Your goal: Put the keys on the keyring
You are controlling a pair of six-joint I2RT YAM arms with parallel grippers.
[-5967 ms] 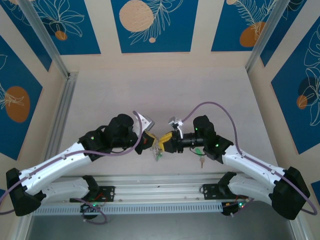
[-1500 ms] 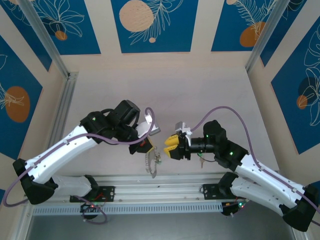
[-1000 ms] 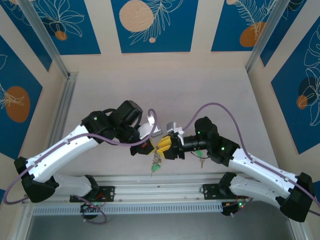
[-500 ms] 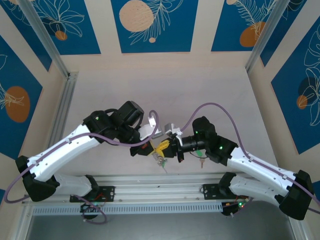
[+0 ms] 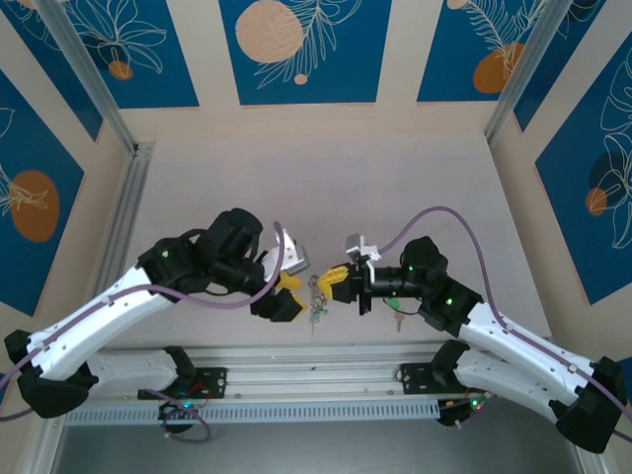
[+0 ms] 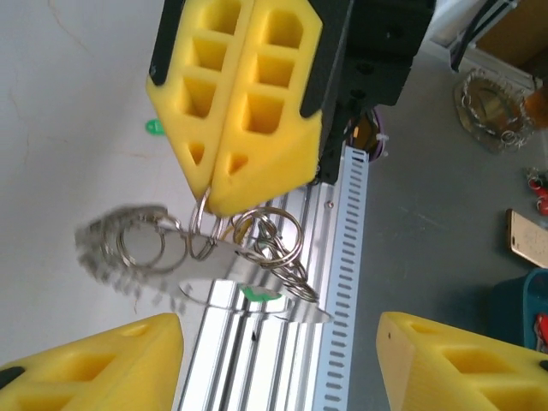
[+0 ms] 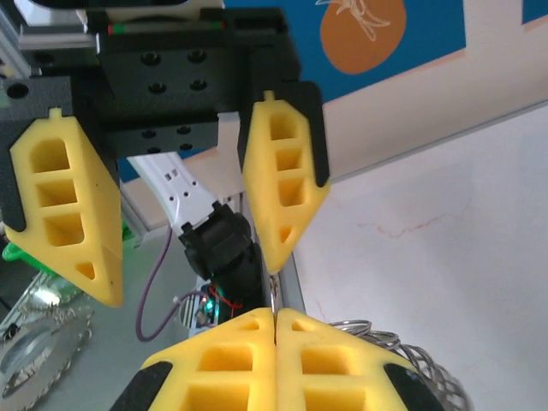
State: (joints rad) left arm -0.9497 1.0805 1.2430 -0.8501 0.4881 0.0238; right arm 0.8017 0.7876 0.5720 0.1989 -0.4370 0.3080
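The keyring (image 6: 202, 229) is a thin wire loop carrying a bunch of small silver rings and keys (image 6: 276, 248), one with a green tag (image 6: 257, 294). My right gripper (image 5: 332, 281) is shut on the loop's wire, which shows between its closed yellow pads (image 7: 274, 315). The bunch (image 5: 316, 296) hangs below it, just over the table's near edge. My left gripper (image 5: 287, 294) sits just left of the bunch, open, its fingers (image 6: 94, 364) wide apart and holding nothing. Another green-tagged key (image 5: 398, 318) lies on the table by the right arm.
An aluminium rail (image 5: 316, 360) and a slotted cable duct (image 6: 342, 282) run along the table's near edge, right under the hanging bunch. Patterned blue-and-tan walls (image 5: 301, 49) close in the back and sides. The pale tabletop (image 5: 316, 188) stretches beyond both arms.
My left gripper has opened, let go of the bunch and moved a little up and toward the table's near edge. My right gripper has shut on the keyring and now carries it alone.
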